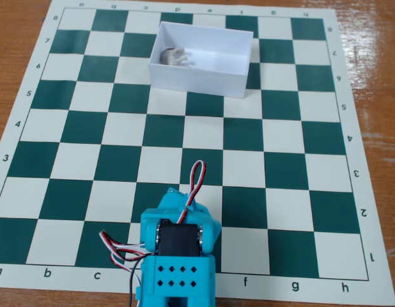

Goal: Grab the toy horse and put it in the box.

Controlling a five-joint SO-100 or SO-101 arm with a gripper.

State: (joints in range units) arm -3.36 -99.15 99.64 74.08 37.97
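The toy horse (176, 57) lies inside the white box (210, 79), at the box's left end in the fixed view. It is pale with a dark grey end toward the left wall. The box stands on the far part of the chessboard, open side up. My turquoise arm is folded back at the near edge of the board, far from the box. Only its top shows, with the gripper (177, 196) tucked at its front. The fingers are hidden under the arm body, and nothing shows in them.
A green and white chessboard mat (69, 128) covers the wooden table (376, 38). Red, white and black wires (196, 179) loop over the arm. Nothing else stands on the board between the arm and the box.
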